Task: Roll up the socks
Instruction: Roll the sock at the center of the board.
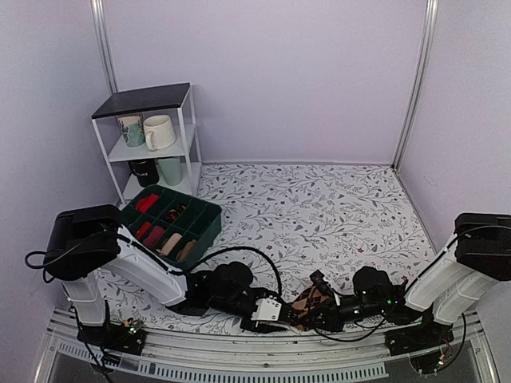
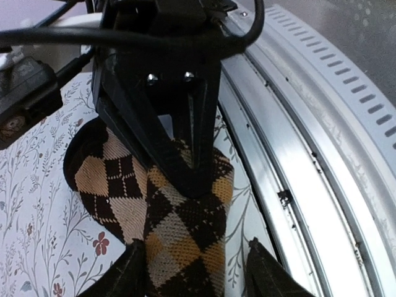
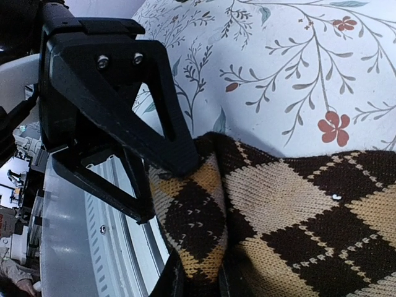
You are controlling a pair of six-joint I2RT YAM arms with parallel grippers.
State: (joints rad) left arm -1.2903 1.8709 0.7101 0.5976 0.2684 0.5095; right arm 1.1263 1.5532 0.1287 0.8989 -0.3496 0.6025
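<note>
Now, at the table's (image 1: 319,207) 6 o'clock edge, the socks (image 1: 306,303) lie lengthwise, roughly 9 to 3, between both claws. Left claw (image 2: 193,263), half open, straddles them from 9 without gripping. Right claw (image 3: 195,279), nearly closed, pinches their fold from 3.

Left arm (image 1: 148,271) is stretching low from its base toward centre, wrist dipped down. Left end effector (image 2: 195,275) is holding its fingers (image 2: 129,275) apart, loosely straddling the socks (image 2: 179,241). Right arm (image 1: 435,286) is mirroring it, lying low, forearm pointing inward. Right end effector (image 2: 189,176) is pinching the socks, jaws nearly closed, its tip sitting just to the right of the left one, both meeting mid-front between the bases.
</note>
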